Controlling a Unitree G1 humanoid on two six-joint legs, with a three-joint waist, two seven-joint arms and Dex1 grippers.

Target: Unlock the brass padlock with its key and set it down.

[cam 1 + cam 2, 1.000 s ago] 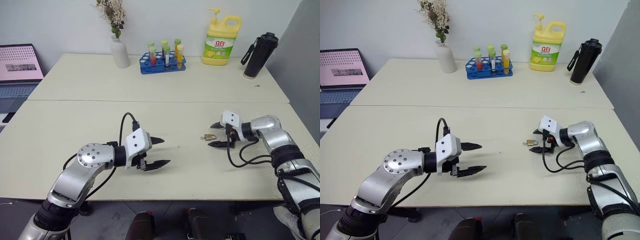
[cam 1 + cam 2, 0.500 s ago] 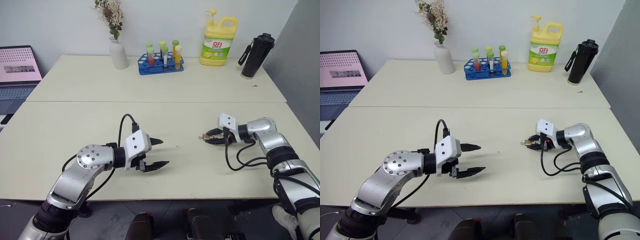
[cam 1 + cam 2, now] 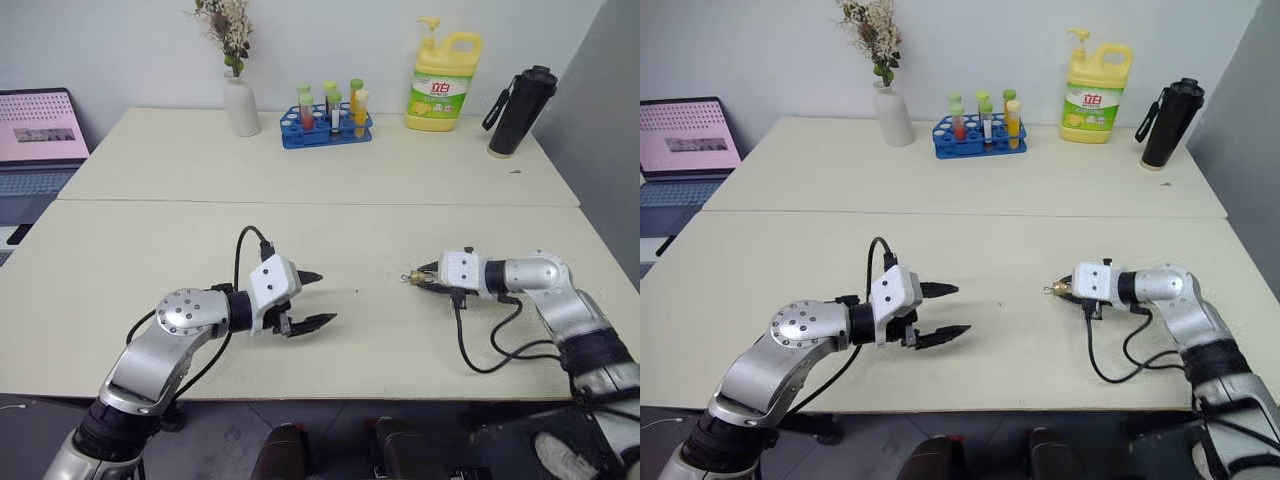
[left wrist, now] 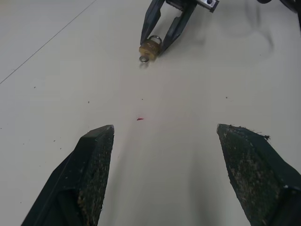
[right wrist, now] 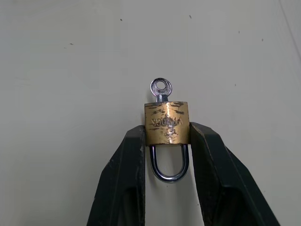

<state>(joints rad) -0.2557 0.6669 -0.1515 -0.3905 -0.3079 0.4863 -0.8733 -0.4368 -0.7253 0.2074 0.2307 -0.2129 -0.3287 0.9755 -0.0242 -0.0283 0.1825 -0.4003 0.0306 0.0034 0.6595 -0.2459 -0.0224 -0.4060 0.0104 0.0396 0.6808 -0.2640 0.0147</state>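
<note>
Cream desk (image 3: 150,250), mostly bare up front. Right end effector (image 5: 165,141) clamps the tiny golden-brass padlock (image 5: 166,123) by its sides, small silver key (image 5: 161,89) seemingly seated. Left end effector (image 4: 164,136) gapes empty. Thin grip, so twisting could probably pop it loose.

The table (image 3: 150,260) is bare between the partly open left gripper (image 3: 312,298) and the right gripper (image 3: 425,277) at its three o'clock, pinching the brass padlock (image 5: 167,123).
</note>
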